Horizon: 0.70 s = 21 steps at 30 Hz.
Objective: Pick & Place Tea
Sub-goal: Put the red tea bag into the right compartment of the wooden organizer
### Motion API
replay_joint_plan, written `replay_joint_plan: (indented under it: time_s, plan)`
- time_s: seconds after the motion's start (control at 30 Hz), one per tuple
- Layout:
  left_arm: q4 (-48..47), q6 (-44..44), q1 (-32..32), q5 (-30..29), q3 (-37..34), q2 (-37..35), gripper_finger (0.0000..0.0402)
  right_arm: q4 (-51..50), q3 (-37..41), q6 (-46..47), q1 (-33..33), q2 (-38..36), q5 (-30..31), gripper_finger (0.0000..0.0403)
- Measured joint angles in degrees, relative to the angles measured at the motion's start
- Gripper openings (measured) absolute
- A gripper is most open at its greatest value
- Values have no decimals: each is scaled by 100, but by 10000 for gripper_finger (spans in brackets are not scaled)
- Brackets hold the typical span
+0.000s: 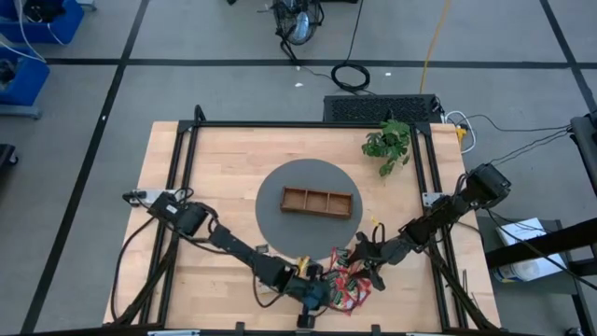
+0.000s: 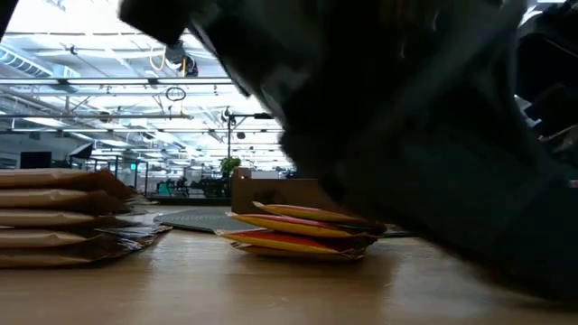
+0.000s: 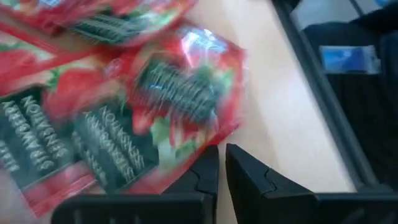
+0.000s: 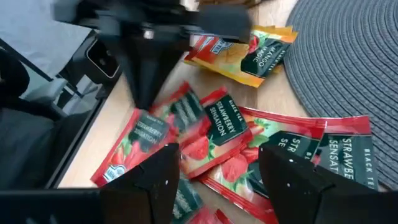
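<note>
Several red tea sachets [image 4: 217, 134] lay in a loose heap on the table [image 1: 215, 168] near its front edge, spread directly ahead of and between the right gripper [image 4: 217, 186], whose jaws stood part open above them with nothing held. A stack of orange-yellow sachets [image 4: 249, 53] lay just beyond the red ones, beside the round grey mat [image 4: 348, 56]. The left gripper [image 3: 222, 168] sat low at the same heap, its jaws almost together, a red sachet's corner lying just ahead of its tips; whether it was pinched could not be told. Farther off, the wooden tray [image 1: 317, 201] rested on the mat.
</note>
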State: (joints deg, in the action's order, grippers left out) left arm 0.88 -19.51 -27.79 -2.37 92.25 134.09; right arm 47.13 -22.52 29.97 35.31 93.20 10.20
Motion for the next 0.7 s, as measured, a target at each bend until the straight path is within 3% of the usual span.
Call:
replay_joint_plan:
  time_s: [0.3, 0.7]
  plan:
    - [93, -62, 377, -124, 15, 67, 35, -588, -52, 192, 0, 5, -146, 200]
    - [378, 406, 367, -246, 9, 77, 35, -838, -53, 509, -4, 0, -594, 200]
